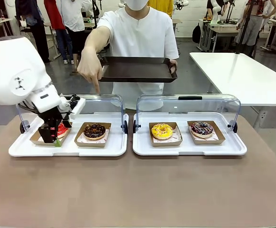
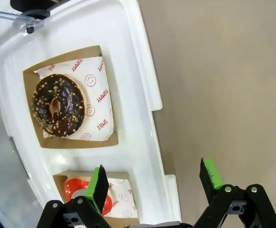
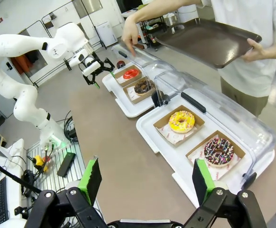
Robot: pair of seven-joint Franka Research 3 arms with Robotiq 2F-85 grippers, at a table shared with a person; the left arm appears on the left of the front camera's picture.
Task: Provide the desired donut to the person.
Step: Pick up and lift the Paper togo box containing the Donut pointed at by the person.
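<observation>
Brown desk (image 1: 138,190) in a busy lab, other desks & people behind. Two white trays, clear lids up: L tray (image 1: 66,148), R tray (image 1: 190,148). L fingers (image 2: 99,187) wide open, empty, one above red donut (image 2: 73,189), other past the tray rim over desk. R fingers (image 3: 91,179) wide, empty, over bare desk. Person (image 1: 138,38) w/ serving tray (image 1: 138,69) points a hand (image 1: 90,69) down above choc-nut donut (image 1: 94,130), next box over from L fingers.
</observation>
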